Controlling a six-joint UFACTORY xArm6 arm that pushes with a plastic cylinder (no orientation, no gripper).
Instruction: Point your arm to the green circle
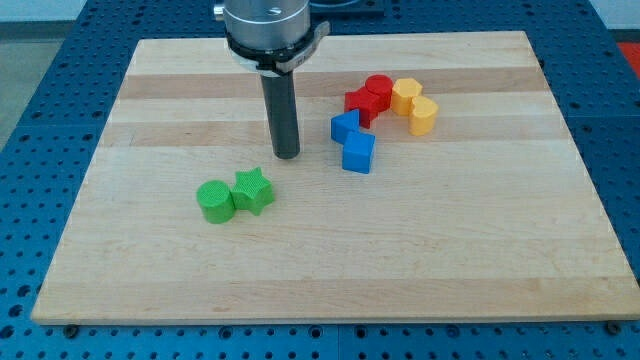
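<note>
The green circle (214, 201) lies on the wooden board (330, 260) at the left of centre. A green star (253, 190) touches its right side. My tip (287, 155) is the lower end of the dark rod, which hangs from the view's top. The tip stands above and to the right of the green star, a short way from it and farther from the green circle. It touches no block.
Two blue blocks (345, 127) (359, 153) lie just right of my tip. Farther right sit a red circle (378, 91) and a red block (359, 104), then two yellow blocks (405, 96) (424, 115). Blue perforated table surrounds the board.
</note>
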